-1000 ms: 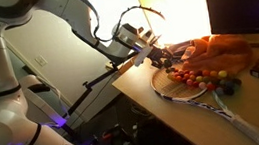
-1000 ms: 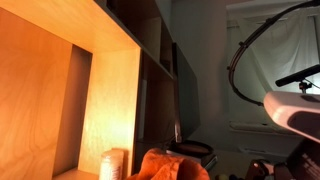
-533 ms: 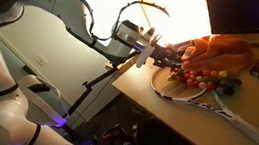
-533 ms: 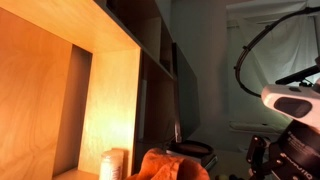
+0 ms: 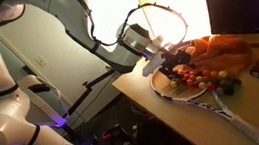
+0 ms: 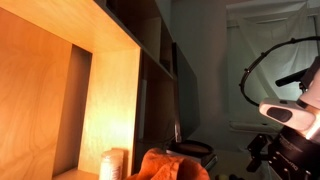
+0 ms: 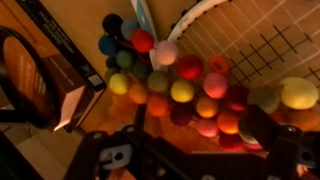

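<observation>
The claw [image 7: 195, 148] hangs with its jaws apart, one dark finger [image 7: 100, 150] showing on each side at the bottom of the wrist view. It is just above the heap of coloured balls [image 7: 185, 90], which lies on the strings of the racket [image 7: 250, 40] at the near edge of the bench [image 5: 165, 113].

The main risk, as I judge it, is a push straight down. The balls are round and look light, so a finger landing on the heap could squirt them sideways, off the racket head and over the bench edge. I cannot tell whether they are loose or joined. A fingertip could also catch in the open string mesh and drag the racket, whose head sits close to that edge.

The balls are smooth and matt, in red, yellow, orange, pink, green and blue. The strings form a taut square grid inside a thin, curved, hard frame. To the left in the wrist view lies a flat dark box [image 7: 60, 60] with sharp corners. In an exterior view a soft, rumpled orange plush [image 5: 218, 53] sits just beyond the heap.
</observation>
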Available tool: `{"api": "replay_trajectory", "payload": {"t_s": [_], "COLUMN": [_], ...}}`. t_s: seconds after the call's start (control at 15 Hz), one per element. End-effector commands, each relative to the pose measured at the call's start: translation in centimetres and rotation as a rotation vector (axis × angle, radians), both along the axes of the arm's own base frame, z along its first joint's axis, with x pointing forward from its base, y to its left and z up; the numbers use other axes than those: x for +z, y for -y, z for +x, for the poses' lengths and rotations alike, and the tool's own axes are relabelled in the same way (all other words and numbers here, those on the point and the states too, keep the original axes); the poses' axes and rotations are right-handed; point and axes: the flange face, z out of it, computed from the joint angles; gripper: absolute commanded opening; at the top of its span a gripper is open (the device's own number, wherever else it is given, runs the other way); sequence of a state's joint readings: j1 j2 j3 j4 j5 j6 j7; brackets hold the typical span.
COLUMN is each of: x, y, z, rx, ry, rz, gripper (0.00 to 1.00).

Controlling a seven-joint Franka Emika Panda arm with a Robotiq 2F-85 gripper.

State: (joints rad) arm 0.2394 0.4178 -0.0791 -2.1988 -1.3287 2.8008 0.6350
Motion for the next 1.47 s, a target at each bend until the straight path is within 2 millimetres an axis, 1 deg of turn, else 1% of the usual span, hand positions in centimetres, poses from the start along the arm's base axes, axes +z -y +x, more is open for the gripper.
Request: {"api": "replay_trajectory", "payload": {"t_s": [0.0,0.13,0.27,0.4,0.53,0.73,0.93,1.13,1.4], "x": [0.5,0.1,-0.5,-1.2,-1.4,-1.4,-1.3,-1.4,-1.1], "y": [5.8,9.2,11.9,13.4,14.0,13.7,13.0,11.8,10.2], "z": [1.0,1.9,2.5,2.7,2.9,3.0,3.0,3.1,3.7], "rx": [-0.069,-0.117,-0.163,-0.192,-0.193,-0.196,-0.176,-0.127,-0.051], "ry": [0.021,0.023,0.026,0.014,0.012,0.008,-0.002,-0.023,-0.037], "rz": [0.085,0.135,0.167,0.172,0.134,0.110,0.077,0.073,0.061], "gripper": [1.00,1.00,1.00,1.00,1.00,1.00,1.00,1.00,1.00]}}
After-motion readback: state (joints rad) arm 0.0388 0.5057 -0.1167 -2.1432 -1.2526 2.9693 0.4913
